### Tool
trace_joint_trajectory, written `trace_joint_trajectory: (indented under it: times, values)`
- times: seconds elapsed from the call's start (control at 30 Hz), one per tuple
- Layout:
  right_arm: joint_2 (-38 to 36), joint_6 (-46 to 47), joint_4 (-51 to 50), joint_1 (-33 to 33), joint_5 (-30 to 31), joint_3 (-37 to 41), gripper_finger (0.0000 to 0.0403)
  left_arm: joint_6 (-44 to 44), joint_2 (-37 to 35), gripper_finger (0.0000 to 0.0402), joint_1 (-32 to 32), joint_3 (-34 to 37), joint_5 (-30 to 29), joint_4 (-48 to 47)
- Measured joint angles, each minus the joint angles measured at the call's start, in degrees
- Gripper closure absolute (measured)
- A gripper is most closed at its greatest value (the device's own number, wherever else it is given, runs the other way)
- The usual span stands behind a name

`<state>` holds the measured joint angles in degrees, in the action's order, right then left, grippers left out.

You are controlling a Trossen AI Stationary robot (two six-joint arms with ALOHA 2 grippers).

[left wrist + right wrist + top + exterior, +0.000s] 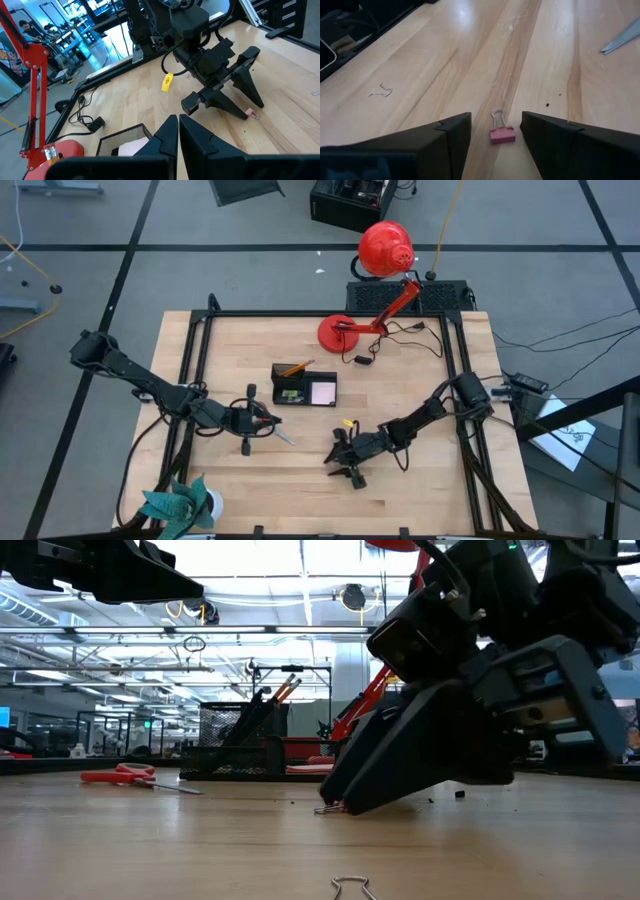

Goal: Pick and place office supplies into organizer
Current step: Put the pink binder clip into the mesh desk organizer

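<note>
Here the right pincer, fingers apart, straddles a pink binder clip on the bench, lower centre of the right wrist view. The clip's wire handles point away from the wrist. The left pincer, fingers together, waits near the organizer.

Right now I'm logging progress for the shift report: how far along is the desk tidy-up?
Done: pencils and a pink notepad sit in the organizer. In hand: the right gripper, open, straddles a pink binder clip on the table. Left: the scissors lie loose; the left gripper is shut, empty.
</note>
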<state>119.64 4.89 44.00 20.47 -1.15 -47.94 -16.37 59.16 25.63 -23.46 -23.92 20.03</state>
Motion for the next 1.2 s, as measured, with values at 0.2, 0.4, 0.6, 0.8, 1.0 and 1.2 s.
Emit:
trace_joint_trajectory:
  times: [0.2,0.4,0.6,0.8,1.0,1.2]
  values:
    - [1.7,0.95,2.31,-0.68,-1.92,0.0,0.0253,0.01,-0.01,0.0378,-0.02,0.0,0.07,0.0]
    - [1.51,1.02,0.63,-1.07,-3.54,0.0,0.0275,0.01,0.01,0.0378,-0.04,0.0,0.16,-0.09]
    - [-0.28,0.72,-5.86,-1.09,-4.63,0.0,0.0278,0.06,0.01,0.0378,-0.03,0.0,0.35,-0.44]
    - [-0.77,-2.93,-8.86,-0.79,-4.37,0.0,0.0273,0.19,0.01,0.0378,-0.04,0.0,0.35,-0.44]
    - [-0.77,-5.2,-11.16,-0.74,-4.39,0.0,0.0271,0.43,0.01,0.0378,-0.02,0.0,0.37,-0.48]
    - [-1.44,-5.18,-12.71,-0.63,-4.31,0.0,0.0252,0.67,0.01,0.0378,-0.03,-0.02,0.37,-0.57]
